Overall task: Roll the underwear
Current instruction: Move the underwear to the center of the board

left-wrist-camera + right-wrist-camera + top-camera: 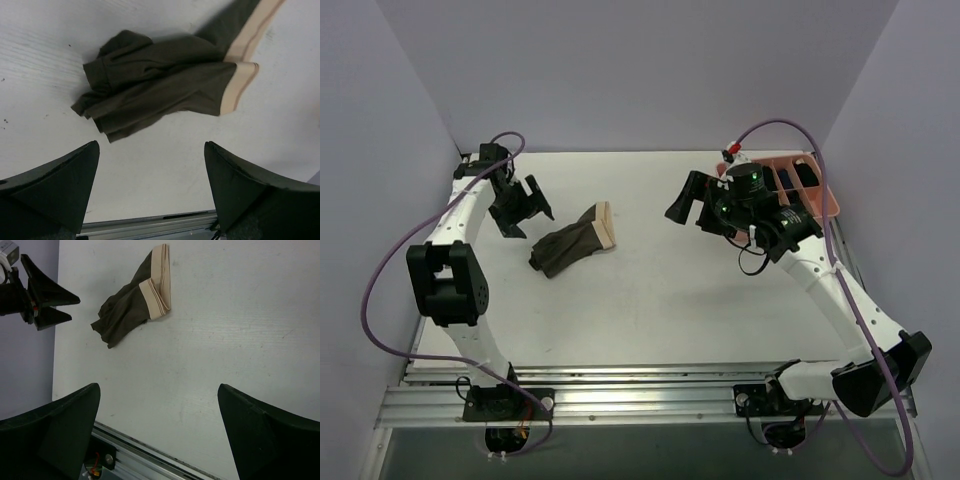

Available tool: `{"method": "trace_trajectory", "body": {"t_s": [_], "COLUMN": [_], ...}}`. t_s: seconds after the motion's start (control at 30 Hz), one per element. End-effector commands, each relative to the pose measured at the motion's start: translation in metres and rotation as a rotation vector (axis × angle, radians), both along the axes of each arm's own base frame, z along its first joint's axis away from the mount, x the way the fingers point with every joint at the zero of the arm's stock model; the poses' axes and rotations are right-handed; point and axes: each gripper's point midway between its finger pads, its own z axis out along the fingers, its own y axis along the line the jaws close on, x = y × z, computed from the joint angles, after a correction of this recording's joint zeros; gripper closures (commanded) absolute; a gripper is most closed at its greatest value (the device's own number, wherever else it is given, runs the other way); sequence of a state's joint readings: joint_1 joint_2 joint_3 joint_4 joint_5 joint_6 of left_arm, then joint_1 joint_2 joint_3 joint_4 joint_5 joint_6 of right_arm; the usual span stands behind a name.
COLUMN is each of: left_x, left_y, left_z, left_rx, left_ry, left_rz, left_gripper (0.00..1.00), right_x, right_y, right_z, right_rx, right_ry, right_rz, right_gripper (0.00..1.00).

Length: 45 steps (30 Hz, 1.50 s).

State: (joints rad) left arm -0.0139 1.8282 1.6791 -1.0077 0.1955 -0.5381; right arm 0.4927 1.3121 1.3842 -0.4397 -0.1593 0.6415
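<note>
Left gripper (527, 207): jaws spread wide, nothing between them, hovering just left of underwear (568, 247). Right gripper (688, 200): jaws equally wide, empty, well right of cloth. Underwear lies crumpled mid-table (670, 300), waistband (606, 226) folded at far-right end, legs bunched at near-left end.

Risks for you:
- Pinch only top layer of bunched legs and roll likely comes out loose or skewed.
- Push without pinning waistband and cloth may slide on smooth table.
- Tray (832, 197) sits just behind right arm; mind wrist.

Underwear (155, 85) top — upper right, left wrist view
</note>
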Motion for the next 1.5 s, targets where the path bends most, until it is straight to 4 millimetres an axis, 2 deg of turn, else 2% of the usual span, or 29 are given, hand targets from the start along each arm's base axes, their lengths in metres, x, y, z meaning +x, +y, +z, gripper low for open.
{"method": "trace_trajectory", "body": {"t_s": [0.0, 0.07, 0.17, 0.23, 0.3, 0.33, 0.4, 0.43, 0.47, 0.6, 0.63, 0.7, 0.73, 0.77, 0.83, 0.9, 0.93, 0.97, 1.03, 1.07, 1.1, 1.13, 1.17, 1.2, 1.23, 1.27, 1.37, 1.4, 1.47], "left_x": [0.025, 0.031, 0.032, 0.026, 0.022, 0.010, 0.004, -0.013, -0.018, -0.054, -0.064, -0.082, -0.094, -0.103, -0.113, -0.120, -0.118, -0.118, -0.103, -0.093, -0.086, -0.072, -0.064, -0.054, -0.041, -0.030, 0.001, 0.008, 0.030], "left_y": [0.025, 0.028, 0.028, 0.026, 0.022, 0.016, 0.008, -0.006, -0.012, -0.045, -0.065, -0.086, -0.106, -0.113, -0.120, -0.119, -0.117, -0.112, -0.096, -0.084, -0.079, -0.073, -0.069, -0.061, -0.059, -0.059, -0.050, -0.049, -0.045], "left_z": [-0.020, -0.037, -0.082, -0.095, -0.100, -0.109, -0.106, -0.116, -0.113, -0.116, -0.113, -0.102, -0.098, -0.089, -0.081, -0.065, -0.058, -0.049, -0.034, -0.034, -0.032, -0.024, -0.032, -0.033, -0.028, -0.037, -0.044, -0.046, -0.053], "left_rx": [0.025, 0.027, 0.026, 0.019, 0.010, -0.003, -0.004, -0.005, -0.011, -0.022, -0.027, -0.035, -0.042, -0.046, -0.044, -0.061, -0.063, -0.059, -0.035, -0.026, -0.021, -0.005, 0.005, 0.006, 0.002, -0.008, -0.049, -0.060, -0.074], "left_ry": [-0.022, -0.005, 0.084, 0.119, 0.124, 0.149, 0.125, 0.160, 0.149, 0.168, 0.161, 0.145, 0.145, 0.129, 0.117, 0.085, 0.063, 0.043, 0.012, 0.014, 0.009, -0.020, -0.001, -0.005, -0.028, -0.021, -0.045, -0.054, -0.086], "left_rz": [0.031, 0.025, 0.014, 0.010, 0.006, -0.006, -0.021, -0.054, -0.058, -0.099, -0.143, -0.157, -0.182, -0.189, -0.175, -0.162, -0.157, -0.157, -0.137, -0.112, -0.104, -0.109, -0.106, -0.089, -0.091, -0.107, -0.105, -0.108, -0.119], "left_gripper": [0.06, 0.07, 0.12, 0.21, 0.23, 0.25, 0.35, 0.42, 0.58, 0.84, 0.85, 0.84, 0.82, 0.77, 0.59, 0.45, 0.36, 0.33, 0.30, 0.30, 0.30, 0.30, 0.30, 0.30, 0.30, 0.30, 0.30, 0.30, 0.31], "right_x": [-0.017, -0.017, -0.018, -0.017, -0.017, -0.016, -0.014, -0.012, -0.009, -0.001, 0.003, 0.009, 0.011, 0.013, 0.020, 0.026, 0.028, 0.031, 0.039, 0.042, 0.046, 0.050, 0.054, 0.061, 0.061, 0.065, 0.079, 0.083, 0.087], "right_y": [0.011, 0.013, 0.011, 0.009, 0.008, 0.006, 0.004, 0.002, -0.003, -0.006, -0.006, -0.004, -0.002, 0.000, 0.009, 0.022, 0.027, 0.033, 0.053, 0.071, 0.083, 0.091, 0.099, 0.110, 0.124, 0.130, 0.149, 0.150, 0.162], "right_z": [0.010, 0.008, -0.007, -0.011, -0.010, -0.010, -0.010, -0.012, -0.016, -0.030, -0.038, -0.043, -0.052, -0.056, -0.062, -0.073, -0.076, -0.078, -0.088, -0.079, -0.093, -0.096, -0.099, -0.089, -0.109, -0.113, -0.124, -0.139, -0.138], "right_rx": [0.062, 0.059, 0.014, -0.002, -0.008, -0.013, -0.025, -0.034, -0.053, -0.073, -0.080, -0.077, -0.084, -0.081, -0.062, -0.054, -0.050, -0.046, -0.051, -0.034, -0.054, -0.072, -0.093, -0.093, -0.127, -0.141, -0.184, -0.217, -0.211], "right_ry": [-0.044, -0.041, 0.004, 0.016, 0.010, 0.002, -0.004, -0.002, 0.000, 0.035, 0.054, 0.065, 0.083, 0.089, 0.089, 0.093, 0.097, 0.096, 0.088, 0.054, 0.071, 0.061, 0.050, 0.024, 0.049, 0.046, 0.035, 0.056, 0.045], "right_rz": [0.090, 0.109, 0.114, 0.107, 0.108, 0.099, 0.087, 0.076, 0.052, 0.010, 0.000, -0.019, -0.021, -0.021, -0.012, 0.007, 0.009, 0.014, 0.035, 0.065, 0.081, 0.084, 0.095, 0.101, 0.122, 0.123, 0.122, 0.107, 0.113], "right_gripper": [0.01, 0.02, 0.03, 0.04, 0.05, 0.06, 0.07, 0.08, 0.09, 0.14, 0.15, 0.17, 0.18, 0.19, 0.26, 0.32, 0.33, 0.35, 0.40, 0.42, 0.42, 0.43, 0.43, 0.44, 0.45, 0.46, 0.49, 0.50, 0.51]}}
